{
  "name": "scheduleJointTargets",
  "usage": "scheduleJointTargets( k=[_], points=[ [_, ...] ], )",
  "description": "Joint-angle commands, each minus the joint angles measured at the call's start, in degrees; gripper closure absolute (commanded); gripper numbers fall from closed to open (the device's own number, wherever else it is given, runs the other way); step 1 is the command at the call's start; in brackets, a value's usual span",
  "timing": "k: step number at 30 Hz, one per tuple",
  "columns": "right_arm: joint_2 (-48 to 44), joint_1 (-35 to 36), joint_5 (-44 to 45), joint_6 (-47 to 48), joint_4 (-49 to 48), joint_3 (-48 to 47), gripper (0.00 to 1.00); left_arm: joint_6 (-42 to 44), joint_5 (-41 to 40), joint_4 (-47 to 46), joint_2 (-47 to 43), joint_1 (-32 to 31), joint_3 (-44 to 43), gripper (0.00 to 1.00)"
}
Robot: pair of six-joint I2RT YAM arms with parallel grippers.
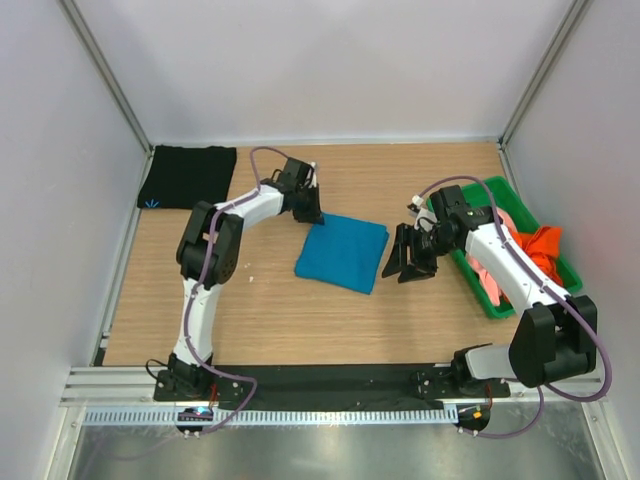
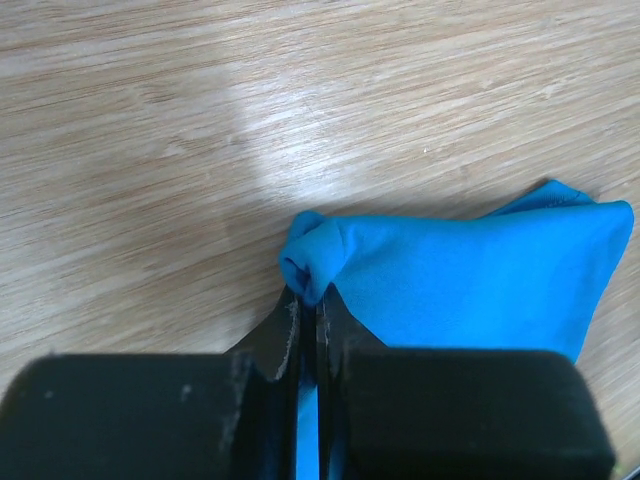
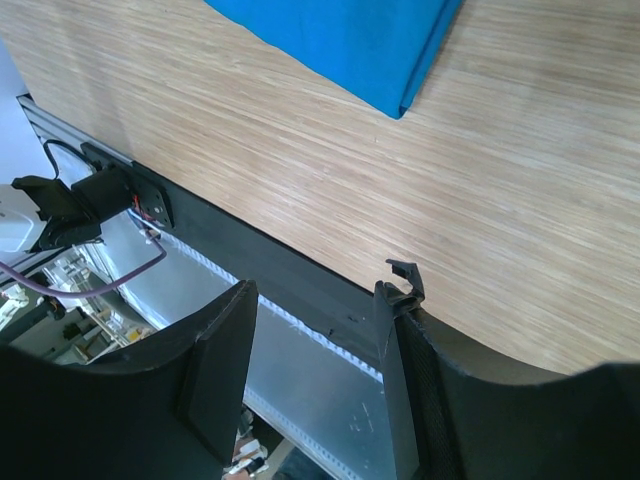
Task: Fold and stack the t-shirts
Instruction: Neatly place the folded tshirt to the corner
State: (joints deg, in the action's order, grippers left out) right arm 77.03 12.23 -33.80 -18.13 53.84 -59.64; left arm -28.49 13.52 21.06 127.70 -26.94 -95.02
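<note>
I have the left pincer (image 1: 308, 208) clamped shut on a bunched corner of the teal-blue t-shirt (image 1: 343, 252), the back-left corner. The shirt lies folded on the table (image 1: 300, 320), a little way left of the green tray. The right pincer (image 1: 410, 262) hangs empty, jaws partly apart, between the tray and the shirt. The black t-shirt (image 1: 188, 175) lies folded well apart from the tray, beyond the teal one, while the orange (image 1: 543, 245) and pink (image 1: 518, 222) ones are heaped in the tray. I judge this to be the carry towards the black shirt. I'd lift only enough to clear the wood and travel slowly, since a one-corner grip could let the fold fall open.
</note>
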Motion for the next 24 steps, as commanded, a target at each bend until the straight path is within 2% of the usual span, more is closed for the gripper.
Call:
scheduleJointTargets(
  k=[1,11,17,24],
  points=[
    [-2.7,0.0,-1.0,-0.1,-0.2,0.6,0.43,1.1,-5.2,0.5,-1.6,-0.5,3.4,1.0],
    [-2.5,0.7,-1.3,-0.9,0.0,-1.0,0.43,8.0,-17.8,6.6,-16.3,-0.6,3.4,1.0],
    [-2.2,2.2,-1.4,-1.5,0.2,-1.8,0.42,12.9,-24.8,14.0,-19.2,-0.4,-0.3,1.0],
    [-1.4,3.8,-2.1,-2.1,-0.3,-2.6,0.41,18.6,-31.6,15.7,-20.0,0.0,-3.3,1.0]
  ],
)
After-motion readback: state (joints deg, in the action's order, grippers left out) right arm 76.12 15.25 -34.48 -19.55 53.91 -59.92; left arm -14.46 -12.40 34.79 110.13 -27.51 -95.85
